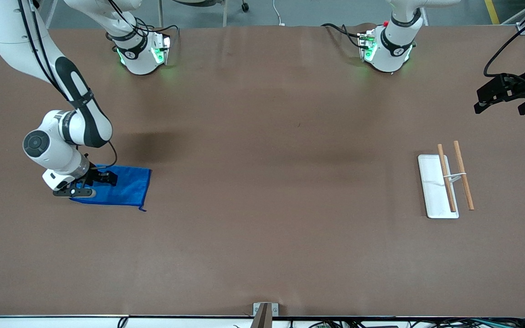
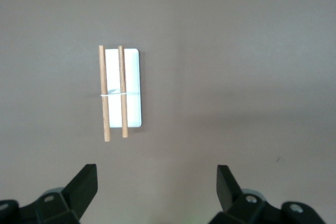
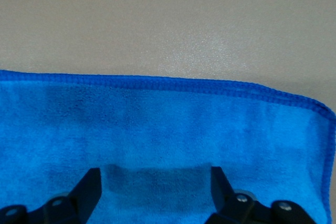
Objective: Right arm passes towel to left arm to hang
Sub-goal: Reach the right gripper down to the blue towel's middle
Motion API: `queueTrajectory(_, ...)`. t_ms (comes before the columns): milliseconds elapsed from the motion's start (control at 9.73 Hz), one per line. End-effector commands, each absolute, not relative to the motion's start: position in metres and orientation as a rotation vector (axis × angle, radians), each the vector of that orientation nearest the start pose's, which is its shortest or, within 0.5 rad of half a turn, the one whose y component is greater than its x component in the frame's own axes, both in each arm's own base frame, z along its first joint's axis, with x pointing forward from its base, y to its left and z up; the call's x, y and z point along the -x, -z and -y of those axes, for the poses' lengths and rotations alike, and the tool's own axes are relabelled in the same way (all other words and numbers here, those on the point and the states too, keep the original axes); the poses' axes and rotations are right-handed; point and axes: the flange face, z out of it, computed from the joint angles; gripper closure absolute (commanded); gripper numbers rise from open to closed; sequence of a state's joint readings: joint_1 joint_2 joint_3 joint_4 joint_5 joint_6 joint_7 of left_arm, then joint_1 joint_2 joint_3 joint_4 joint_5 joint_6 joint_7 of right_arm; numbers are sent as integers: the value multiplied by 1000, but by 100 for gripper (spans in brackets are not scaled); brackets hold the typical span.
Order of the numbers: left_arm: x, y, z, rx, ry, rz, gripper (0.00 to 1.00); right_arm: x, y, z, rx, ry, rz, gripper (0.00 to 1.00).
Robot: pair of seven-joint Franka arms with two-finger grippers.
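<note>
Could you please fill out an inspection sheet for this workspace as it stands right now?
Surface: brown table, bare across the middle.
Job's things: blue towel lies flat toward the right arm's end; hanging rack, two wooden rods over a white base, toward the left arm's end.
Clutter: nothing seen.
End effectors: right end effector down on the towel, fingers apart, cloth not pinched; left end effector open, waiting above the table near the rack.
Cables: black leads along both arms and by the bases.
Surroundings: grey floor past the bases.
</note>
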State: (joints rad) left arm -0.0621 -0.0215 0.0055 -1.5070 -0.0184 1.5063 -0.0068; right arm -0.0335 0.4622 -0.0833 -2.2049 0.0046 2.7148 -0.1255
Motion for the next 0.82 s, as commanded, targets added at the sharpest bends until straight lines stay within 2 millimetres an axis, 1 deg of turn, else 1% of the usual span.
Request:
queueTrajectory(0, -548, -643, 33, 3156, -8, -84, 0, -546, -167, 62, 3177, 81, 36, 57)
queueTrajectory(103, -548, -642, 33, 3156, -10, -83, 0, -546, -167, 58, 3169, 70, 24, 89)
queueTrajectory(205, -548, -642, 33, 3156, -10, -83, 0, -545, -167, 57, 3164, 42, 10, 100)
queueTrajectory(308, -548, -642, 33, 3156, -8, -83, 0, -547, -172, 56, 3158, -3, 7, 100)
queueTrajectory(411, -549, -642, 33, 3157, -8, -84, 0, -554, -183, 54, 3149, -57, 10, 100)
queueTrajectory(514, -549, -643, 33, 3157, -6, -79, 0, -562, -201, 54, 3142, -98, 10, 100)
queueTrajectory(616, -549, -645, 33, 3156, 2, -81, 0, -568, -215, 53, 3136, -138, 10, 100)
queueTrajectory(719, -548, -645, 35, 3156, -1, -88, 0, -572, -224, 52, 3132, -157, 16, 100)
